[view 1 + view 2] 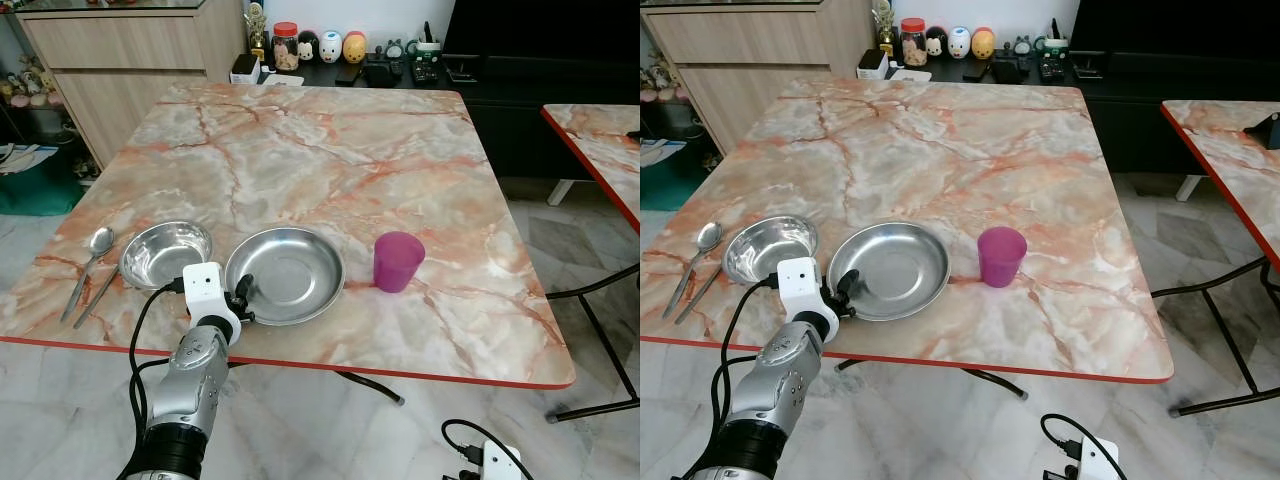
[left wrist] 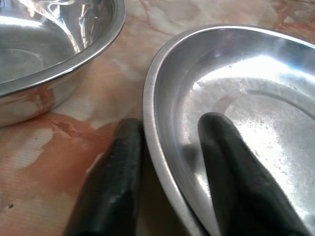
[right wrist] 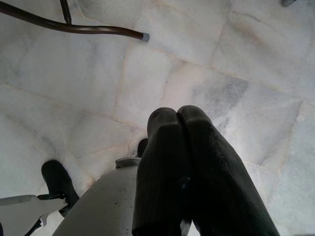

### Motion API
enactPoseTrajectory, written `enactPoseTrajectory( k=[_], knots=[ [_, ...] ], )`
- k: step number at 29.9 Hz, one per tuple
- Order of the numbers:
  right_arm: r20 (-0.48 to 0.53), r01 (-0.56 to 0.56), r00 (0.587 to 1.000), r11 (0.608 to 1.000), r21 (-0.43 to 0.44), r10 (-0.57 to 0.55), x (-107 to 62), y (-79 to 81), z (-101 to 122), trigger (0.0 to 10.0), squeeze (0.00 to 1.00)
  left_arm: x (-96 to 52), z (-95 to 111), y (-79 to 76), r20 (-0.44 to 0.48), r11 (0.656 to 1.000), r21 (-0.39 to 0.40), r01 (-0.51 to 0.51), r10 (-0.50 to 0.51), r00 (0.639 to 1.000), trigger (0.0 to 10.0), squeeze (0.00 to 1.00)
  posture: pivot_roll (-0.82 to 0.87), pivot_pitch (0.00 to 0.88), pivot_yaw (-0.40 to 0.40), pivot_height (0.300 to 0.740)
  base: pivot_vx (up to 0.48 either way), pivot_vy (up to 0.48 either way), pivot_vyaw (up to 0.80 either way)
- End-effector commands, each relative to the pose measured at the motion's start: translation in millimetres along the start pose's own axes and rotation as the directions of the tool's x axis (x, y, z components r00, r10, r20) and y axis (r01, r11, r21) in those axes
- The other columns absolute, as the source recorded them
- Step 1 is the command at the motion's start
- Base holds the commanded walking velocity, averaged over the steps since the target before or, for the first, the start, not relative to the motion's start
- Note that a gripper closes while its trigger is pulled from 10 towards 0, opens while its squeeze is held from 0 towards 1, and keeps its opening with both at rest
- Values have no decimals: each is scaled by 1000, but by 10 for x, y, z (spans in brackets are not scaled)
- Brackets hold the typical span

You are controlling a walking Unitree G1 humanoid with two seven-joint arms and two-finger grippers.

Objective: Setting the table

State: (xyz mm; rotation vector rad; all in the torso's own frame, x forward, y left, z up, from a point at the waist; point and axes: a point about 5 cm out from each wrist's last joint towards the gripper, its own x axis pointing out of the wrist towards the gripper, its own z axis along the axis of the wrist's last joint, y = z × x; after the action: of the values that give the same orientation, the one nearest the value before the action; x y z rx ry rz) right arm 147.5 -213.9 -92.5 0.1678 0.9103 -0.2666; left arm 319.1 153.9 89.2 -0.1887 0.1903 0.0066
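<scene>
The marble-patterned table (image 1: 330,160) with a red edge stood on a pale tiled floor (image 3: 206,54), a dark sideboard behind it. Near its front edge lay, from the robot's left, a spoon (image 1: 97,245), a steel bowl (image 1: 165,252), a steel plate (image 1: 288,272) and a purple cup (image 1: 398,261). The left gripper (image 2: 170,162) straddled the plate's near rim, one finger inside the dish and one outside on the tabletop; the jaws were parted around the rim, and full clamping could not be confirmed. The right gripper (image 3: 179,162) hung idle over the floor, fingers pressed together. To do the step well, the rim should probably be pinched firmly, the plate kept level and clear of the bowl just beside it.
</scene>
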Motion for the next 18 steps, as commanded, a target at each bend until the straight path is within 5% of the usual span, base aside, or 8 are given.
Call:
enactPoseTrajectory(
  k=[1,18],
  knots=[
    [-13,0,1000,1000,-8,-1,-5,-16,-21,10000,0,-1,-10,-8,-13,1000,22,-3,3,1000,0,0,29,58,-8,740,0,0,0],
    [-19,-3,1000,1000,-10,3,-4,-12,-24,10000,0,1,6,-18,-14,999,40,3,-2,1000,0,0,30,56,-7,740,0,0,0]
  ],
)
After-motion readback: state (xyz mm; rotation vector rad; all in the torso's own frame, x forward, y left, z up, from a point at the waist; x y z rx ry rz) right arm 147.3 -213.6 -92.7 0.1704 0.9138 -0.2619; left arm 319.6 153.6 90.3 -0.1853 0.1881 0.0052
